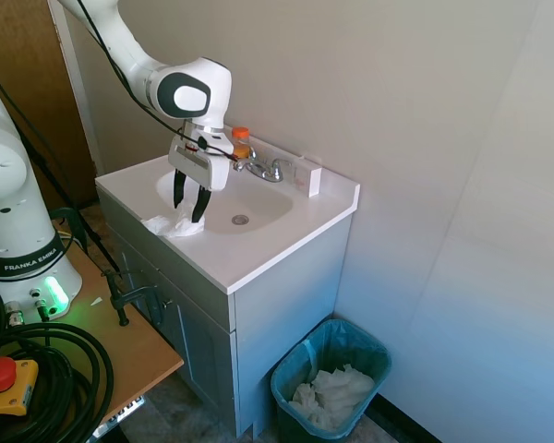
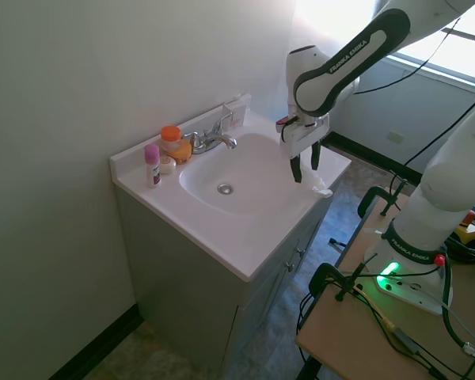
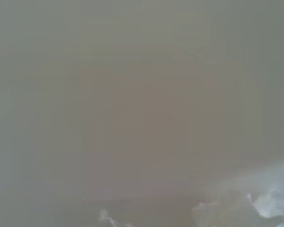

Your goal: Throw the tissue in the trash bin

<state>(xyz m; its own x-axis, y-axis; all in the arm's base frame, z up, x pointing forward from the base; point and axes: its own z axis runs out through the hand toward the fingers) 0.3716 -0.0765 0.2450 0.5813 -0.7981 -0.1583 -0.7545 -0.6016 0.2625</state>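
**Nearly on the tissue, jaws spread above it**

Right now I have the gripper [image 1: 190, 206] pointing down at a tilt over the front rim of the sink counter [image 1: 268, 247], fingers apart and holding nothing. The tissue [image 1: 174, 225] lies on that rim, at the basin's edge, directly beneath the fingertips and touching or almost touching them; I cannot tell which. Its crumpled bulk spreads slightly toward the counter's front edge. My wrist view is blurred, white paper low in it. The trash bin [image 1: 331, 374] stands on the floor beside the cabinet, well apart.
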